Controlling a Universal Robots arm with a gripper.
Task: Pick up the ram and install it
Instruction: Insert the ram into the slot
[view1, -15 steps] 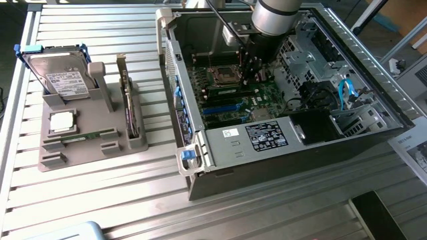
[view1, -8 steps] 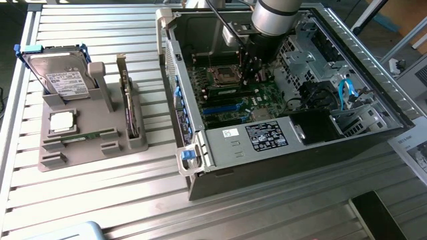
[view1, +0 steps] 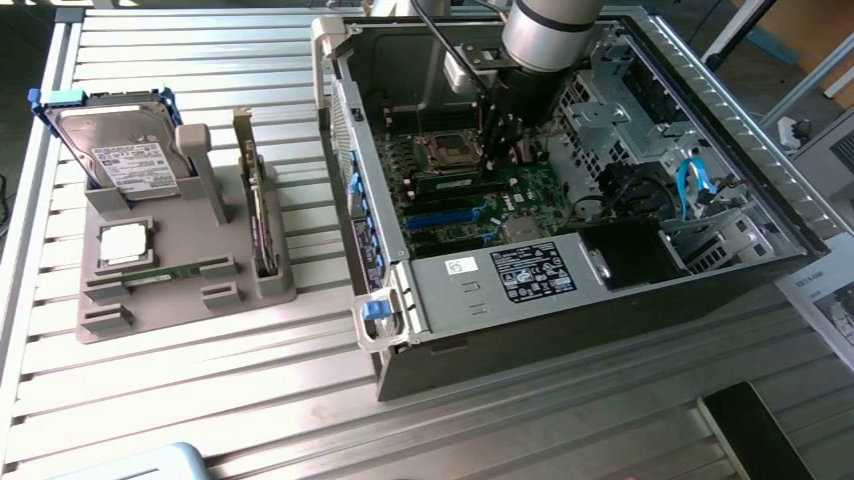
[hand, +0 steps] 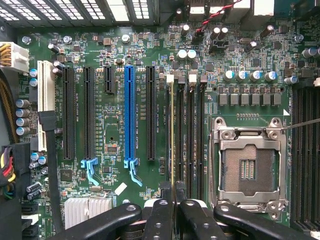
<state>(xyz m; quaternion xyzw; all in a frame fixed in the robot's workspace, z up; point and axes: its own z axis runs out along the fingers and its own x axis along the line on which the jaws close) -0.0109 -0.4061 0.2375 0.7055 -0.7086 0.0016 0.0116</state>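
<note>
Motherboard (hand: 114, 127) below; ram (hand: 172, 135) edge-on, clamped in tool (hand: 172, 190).

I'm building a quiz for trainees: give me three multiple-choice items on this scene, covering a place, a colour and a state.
1. The black-fingered gripper hangs over: A the green motherboard; B a kitchen sink; C a keyboard.
2. The long plastic slot among black slots is: A red; B blue; C yellow.
3. The gripper is: A open; B shut on a screwdriver; C shut on the thin green ram stick.
A, board beneath the fingers; B, its colour shows; C, fingers pinch the stick's edge.
</note>
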